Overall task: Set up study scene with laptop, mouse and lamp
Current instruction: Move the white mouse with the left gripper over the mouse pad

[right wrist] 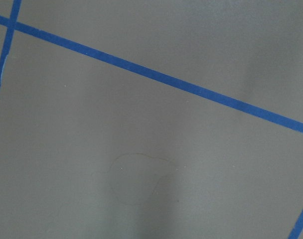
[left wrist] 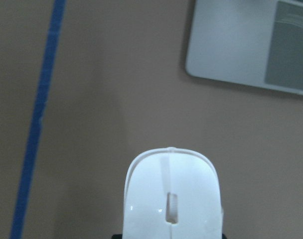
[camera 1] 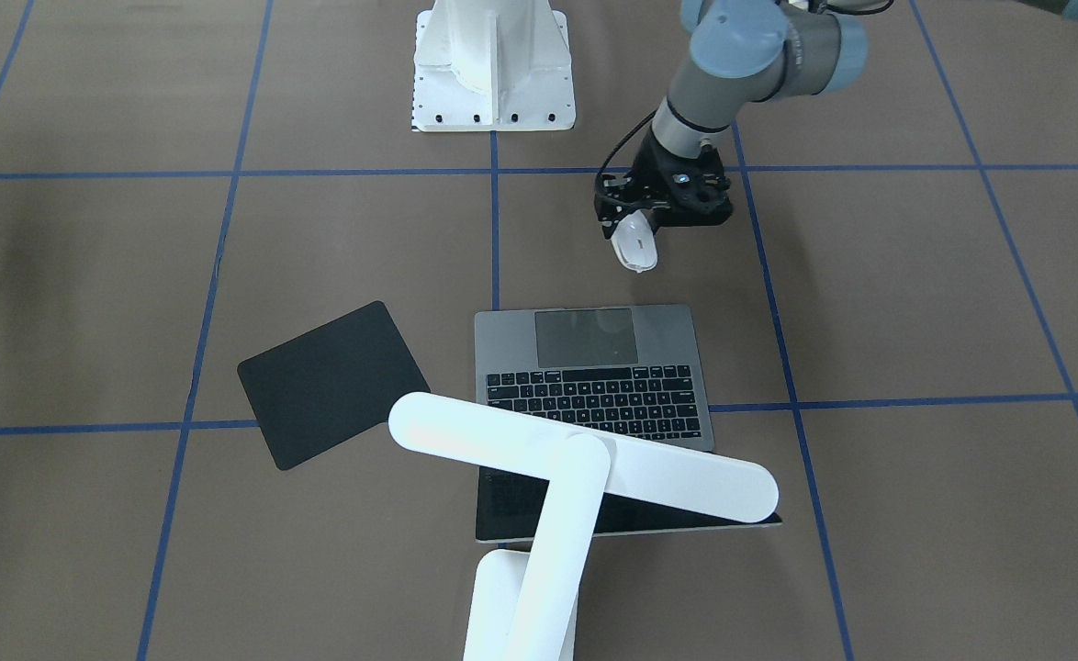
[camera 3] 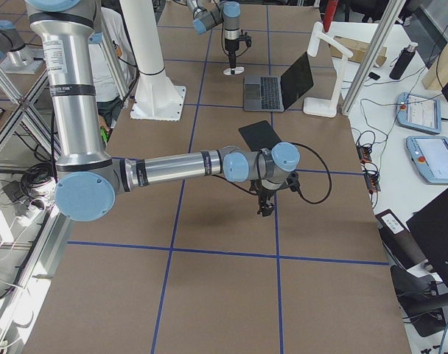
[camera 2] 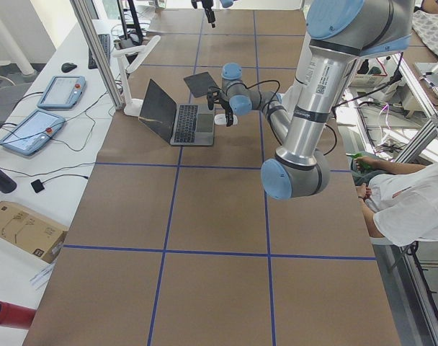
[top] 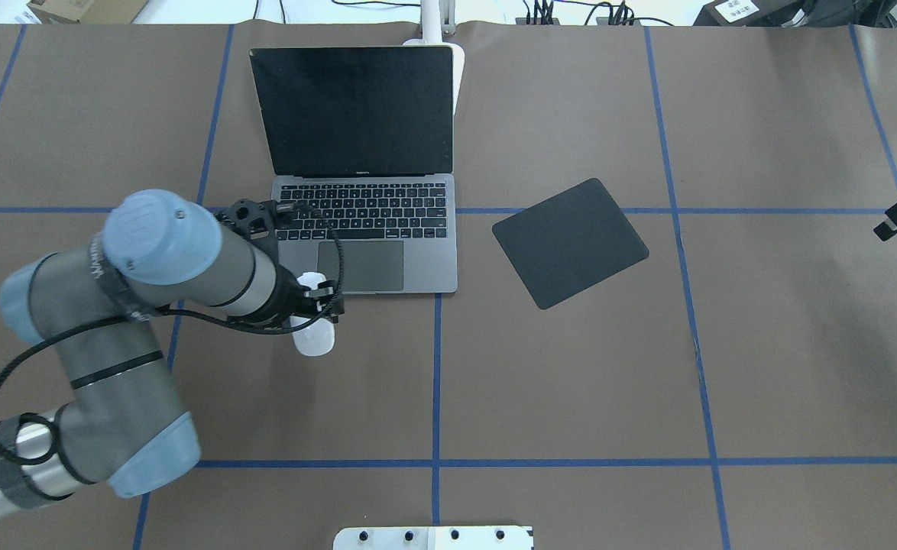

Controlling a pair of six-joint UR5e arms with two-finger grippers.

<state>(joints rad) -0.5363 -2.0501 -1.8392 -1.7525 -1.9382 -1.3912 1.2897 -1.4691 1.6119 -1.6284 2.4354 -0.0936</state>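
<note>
The laptop (camera 1: 594,367) (top: 364,229) stands open with a dark screen at the table's middle. The white lamp (camera 1: 585,468) stands behind it, its bar head over the screen; its base shows in the overhead view (top: 456,72). My left gripper (camera 1: 654,216) (top: 315,302) is shut on the white mouse (camera 1: 635,243) (top: 312,338) (left wrist: 171,199), low over the table just off the laptop's front corner on the robot's side. My right gripper (camera 3: 266,208) points down over bare table beyond the mat. I cannot tell whether it is open or shut.
A thin black square mat (camera 1: 332,386) (top: 571,243) lies beside the laptop on the robot's right. The white ribbed pedestal (camera 1: 493,64) stands at the robot's side of the table. Blue tape lines (right wrist: 156,77) cross the brown surface.
</note>
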